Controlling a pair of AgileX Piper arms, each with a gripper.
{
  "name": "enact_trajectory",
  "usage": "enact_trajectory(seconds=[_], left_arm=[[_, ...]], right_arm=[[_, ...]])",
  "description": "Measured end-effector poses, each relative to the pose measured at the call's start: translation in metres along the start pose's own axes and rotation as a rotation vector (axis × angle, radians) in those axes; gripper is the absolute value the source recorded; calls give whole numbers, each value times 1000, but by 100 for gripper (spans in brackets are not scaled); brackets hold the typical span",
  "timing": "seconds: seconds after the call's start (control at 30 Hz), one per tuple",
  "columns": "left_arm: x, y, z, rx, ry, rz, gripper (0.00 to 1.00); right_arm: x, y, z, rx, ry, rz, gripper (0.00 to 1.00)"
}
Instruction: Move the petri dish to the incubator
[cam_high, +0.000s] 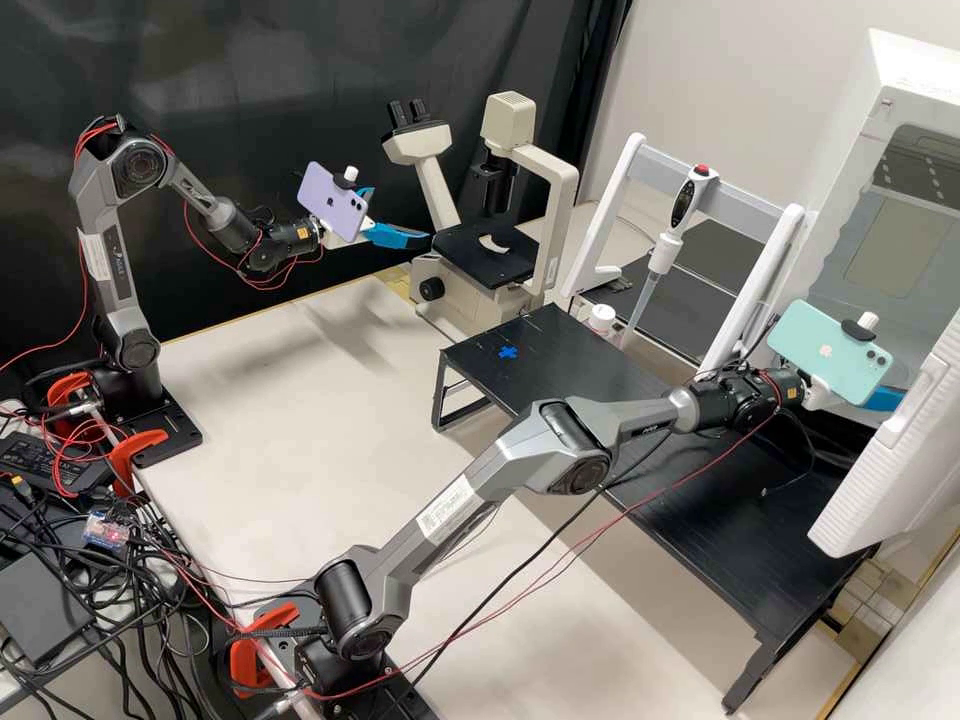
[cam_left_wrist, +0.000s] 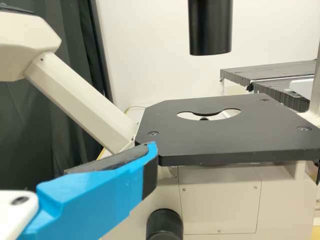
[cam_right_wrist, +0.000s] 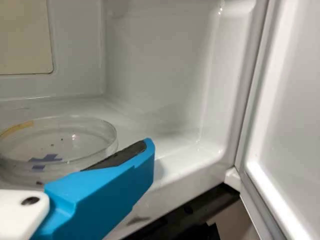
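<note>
One clear round petri dish (cam_right_wrist: 75, 145) lies inside the white incubator (cam_right_wrist: 155, 65) in the right wrist view; high view: blue-fingered right gripper (cam_high: 884, 400) there, left gripper (cam_high: 402, 214) near cream microscope (cam_high: 560, 190), both spread.

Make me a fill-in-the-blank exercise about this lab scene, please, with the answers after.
The petri dish is inside the ____. Its white door stands ____. The cross-shaped mark on the black platform is ____. The button on top of the pipette is ____.

Missing words: incubator; open; blue; red.
</note>
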Motion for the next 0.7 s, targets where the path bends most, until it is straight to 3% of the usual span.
enact_trajectory(seconds=[0.27, 0.47, 0.7], left_arm=[[0, 0, 0, 0, 0, 0, 100], [0, 0, 0, 0, 0, 0, 100], [0, 0, 0, 0, 0, 0, 100]], right_arm=[[-50, 11, -6, -44, 27, 64, 100], [-96, 23, 1, -42, 41, 132, 100], [-156, 27, -3, -34, 116, 219, 100]])
